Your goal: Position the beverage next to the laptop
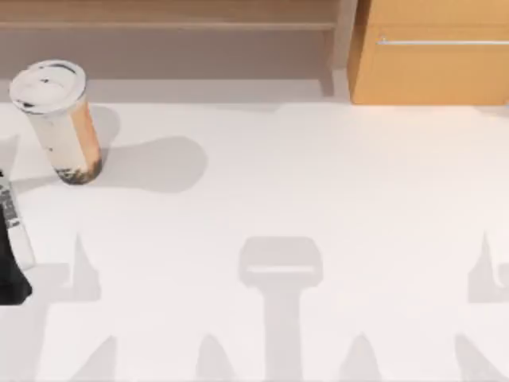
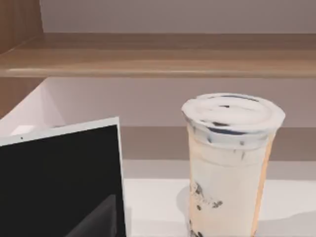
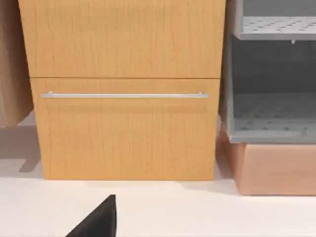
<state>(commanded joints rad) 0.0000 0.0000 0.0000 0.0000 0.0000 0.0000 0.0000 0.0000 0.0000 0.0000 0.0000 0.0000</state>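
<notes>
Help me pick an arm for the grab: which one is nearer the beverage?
Left. Its wrist view faces the beverage close up beside the laptop, at the table's left; the right arm's faces the wooden cabinet at the right.

A rendered office or study corner: a plain white table (image 1: 318, 175) backed by a light wooden drawer cabinet (image 3: 126, 89) with a metal bar handle (image 3: 123, 95), a grey perforated shelf rack (image 3: 271, 116), and an open laptop (image 2: 59, 182) at the table's left edge.

beverage (image 1: 62, 119) upright, table (image 1: 318, 199) far-left rear | laptop (image 1: 11, 239) just in front, at left edge | cabinet (image 1: 429, 52) rear right
</notes>
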